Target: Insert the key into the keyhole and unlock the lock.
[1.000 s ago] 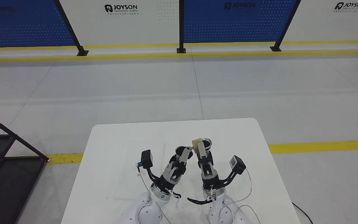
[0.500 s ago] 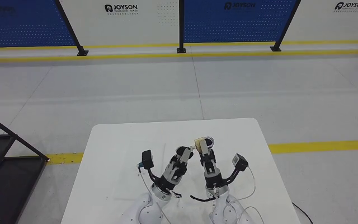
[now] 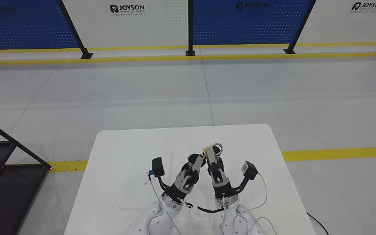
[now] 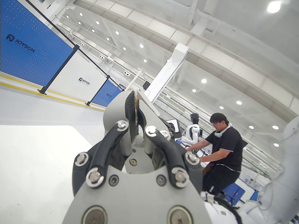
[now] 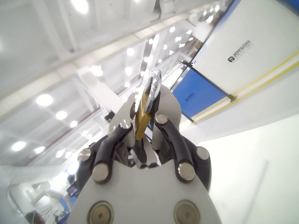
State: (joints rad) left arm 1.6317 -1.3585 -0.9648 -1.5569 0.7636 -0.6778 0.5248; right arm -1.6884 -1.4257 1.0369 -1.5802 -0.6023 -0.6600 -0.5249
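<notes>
Top view: both arms rise from the table's [image 3: 117, 153] 6 o'clock edge and meet above its middle, grippers side by side.

R gripper [image 3: 210, 160] holds the lock [image 3: 207, 151], a brass padlock, up off the table. Jaws are clamped on the brass body from both flat sides. The silver shackle [image 3: 217, 146] sticks out past the fingertips toward approx. 1 o'clock. R wrist view: lock [image 5: 141, 120] sits edge-on between the black pads of the R gripper [image 5: 146, 108], with the shackle [image 5: 153, 85] clear above the fingers.

L gripper [image 3: 195, 160] is just beside the lock, at its 8 o'clock, tips aimed at the lock body. L wrist view: jaws of the L gripper [image 4: 135, 99] are pressed together on a thin brass-coloured sliver, which looks to be the key [image 4: 136, 104]. Most of it is hidden by the pads, so its shape and blade can't be made out. Whether the key touches the lock or sits in the keyhole can't be told from any view.

Table surface shows in the L wrist view [image 4: 35, 152] and the R wrist view [image 5: 257, 152].

Bkgd: blue and white barrier panels [image 3: 247, 20] at 12 o'clock, well apart from the table. A yellow floor line [image 3: 329, 154] runs at 3 o'clock. A black frame [image 3: 17, 158] stands at 9 o'clock.
</notes>
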